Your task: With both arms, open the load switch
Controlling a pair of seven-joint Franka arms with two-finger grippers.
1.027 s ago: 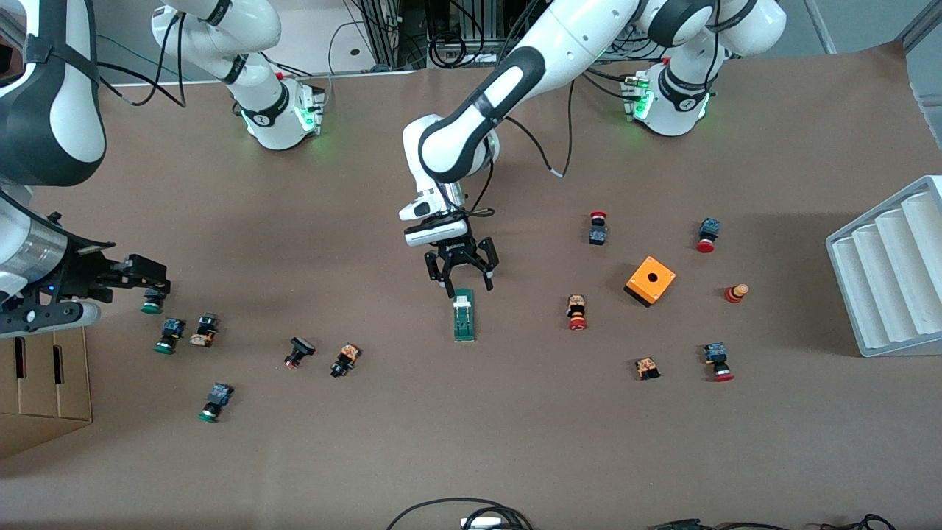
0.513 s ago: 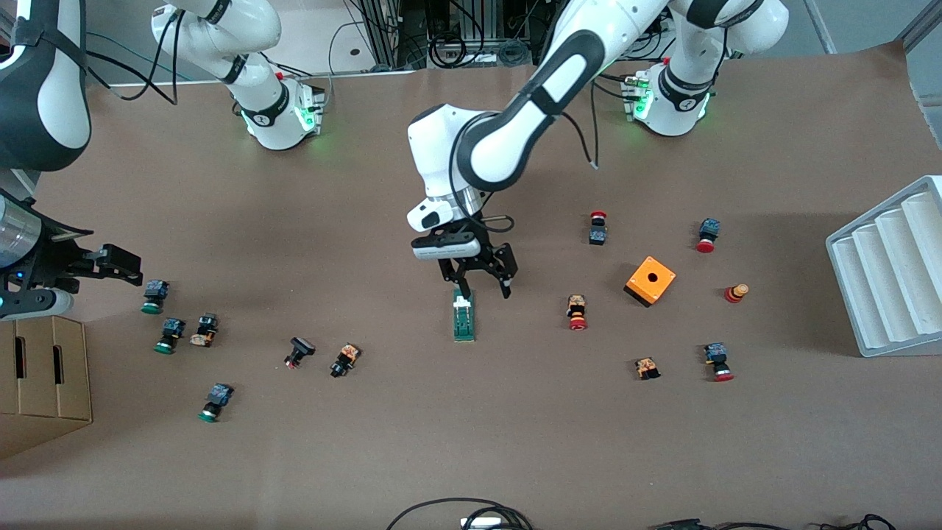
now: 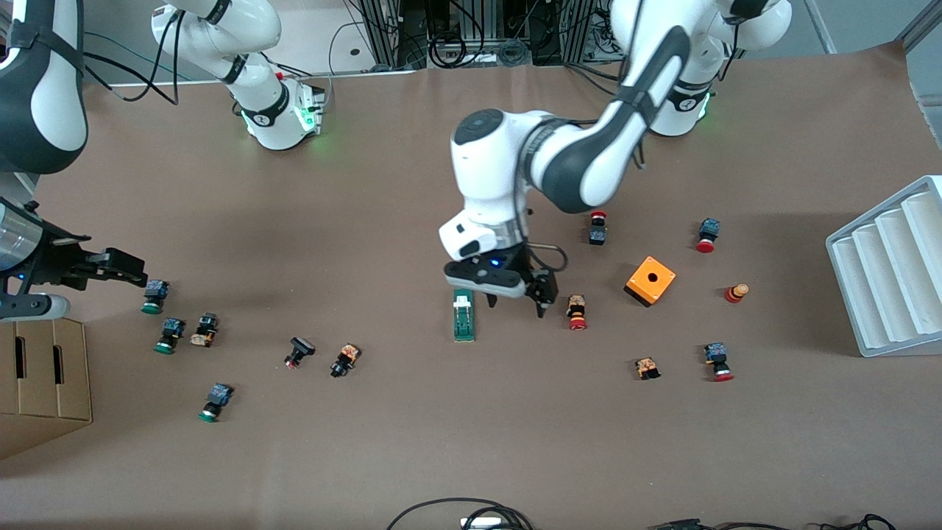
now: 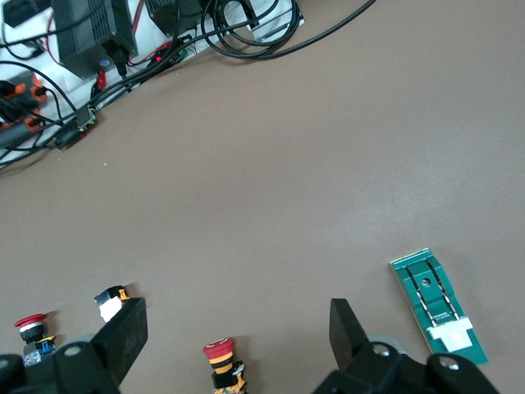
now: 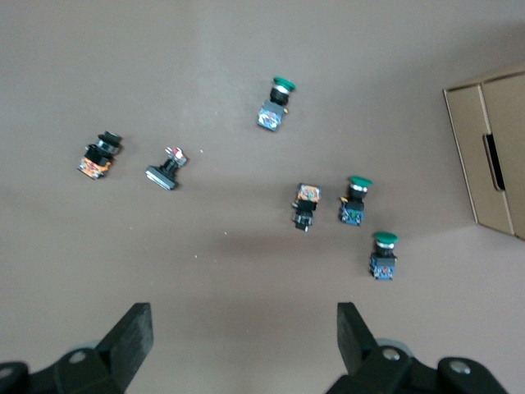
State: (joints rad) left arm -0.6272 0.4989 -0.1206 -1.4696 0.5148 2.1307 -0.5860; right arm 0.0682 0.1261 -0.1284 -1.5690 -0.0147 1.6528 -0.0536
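- Left pincer (image 3: 524,296), fingers spread, empty, well above the table.
- Right pincer (image 3: 118,266) spread, waiting.
- Risk: if descending off-centre, nudging switch away.

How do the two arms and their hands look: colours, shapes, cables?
Both arms are white, rounded, with black joint bands and green-lit bases. Thin black cables run along them. The left hand and right hand are black with two fingers; a blue light glows on the left wrist.
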